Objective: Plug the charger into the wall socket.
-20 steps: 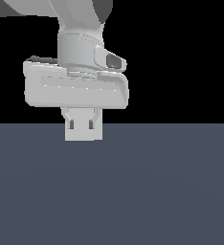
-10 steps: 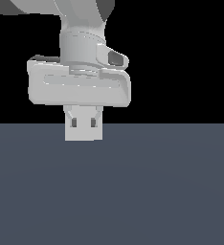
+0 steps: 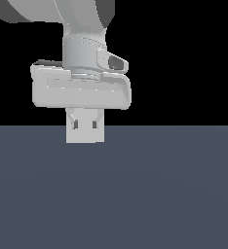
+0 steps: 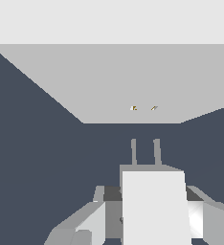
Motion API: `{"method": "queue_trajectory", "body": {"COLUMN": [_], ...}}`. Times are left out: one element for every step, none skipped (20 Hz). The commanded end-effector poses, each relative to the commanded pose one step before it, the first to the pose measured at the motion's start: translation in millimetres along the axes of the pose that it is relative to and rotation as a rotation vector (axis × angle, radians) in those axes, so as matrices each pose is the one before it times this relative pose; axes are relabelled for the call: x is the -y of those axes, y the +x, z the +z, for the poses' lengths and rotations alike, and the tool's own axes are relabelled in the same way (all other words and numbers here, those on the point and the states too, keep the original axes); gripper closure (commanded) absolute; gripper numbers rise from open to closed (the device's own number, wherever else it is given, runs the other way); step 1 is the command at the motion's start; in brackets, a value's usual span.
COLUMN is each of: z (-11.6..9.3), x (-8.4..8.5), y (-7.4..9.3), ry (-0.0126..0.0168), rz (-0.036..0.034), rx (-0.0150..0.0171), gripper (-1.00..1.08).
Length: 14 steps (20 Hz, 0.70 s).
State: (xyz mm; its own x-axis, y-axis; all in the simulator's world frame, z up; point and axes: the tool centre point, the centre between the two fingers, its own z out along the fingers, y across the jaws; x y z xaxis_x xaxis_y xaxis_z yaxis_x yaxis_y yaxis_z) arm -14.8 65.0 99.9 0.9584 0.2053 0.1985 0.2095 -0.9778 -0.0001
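In the wrist view my gripper (image 4: 152,217) is shut on the charger (image 4: 153,206), a small white block. Its two grey prongs (image 4: 145,152) point at the wall socket (image 4: 133,76), a large white plate. The plate's two small holes (image 4: 143,108) lie roughly in line with the prongs. A strip of dark floor separates prongs and plate. In the exterior view the gripper (image 3: 85,119) hangs below the wide white hand (image 3: 82,92). A white square with two dark marks (image 3: 85,133) shows there. I cannot tell fingers, charger and plate apart in it.
A dark blue-grey floor (image 3: 135,194) fills the lower half of the exterior view, with black background above it. The arm's wrist (image 3: 84,48) rises toward the top of that view. Nothing else stands near the plate.
The wrist and hand have shifted only slightly. The white square below the hand stays in the same place.
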Motion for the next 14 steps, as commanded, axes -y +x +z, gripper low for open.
{"method": "queue_trajectory", "body": {"z": [1.55,0.78,0.78,0.7,0.63,0.56,0.49,0.42,0.35,0.28,0.22,0.15,0.08,0.02], "x": [0.02,0.02,0.02,0.02,0.02,0.01,0.01,0.01,0.01,0.01,0.0,0.0,0.0,-0.01], "y": [8.19,3.96,3.94,3.58,3.21,2.86,2.5,2.16,1.81,1.47,1.14,0.8,0.47,0.14], "ry": [-0.0004,0.0,0.0,0.0,0.0,0.0,0.0,0.0,0.0,0.0,0.0,0.0,0.0,0.0], "rz": [-0.00003,0.0,0.0,0.0,0.0,0.0,0.0,0.0,0.0,0.0,0.0,0.0,0.0,0.0], "rx": [-0.00015,0.0,0.0,0.0,0.0,0.0,0.0,0.0,0.0,0.0,0.0,0.0,0.0,0.0], "gripper": [1.08,1.08,1.08,1.08,1.08,1.08,1.08,1.08,1.08,1.08,1.08,1.08,1.08,1.08]}}
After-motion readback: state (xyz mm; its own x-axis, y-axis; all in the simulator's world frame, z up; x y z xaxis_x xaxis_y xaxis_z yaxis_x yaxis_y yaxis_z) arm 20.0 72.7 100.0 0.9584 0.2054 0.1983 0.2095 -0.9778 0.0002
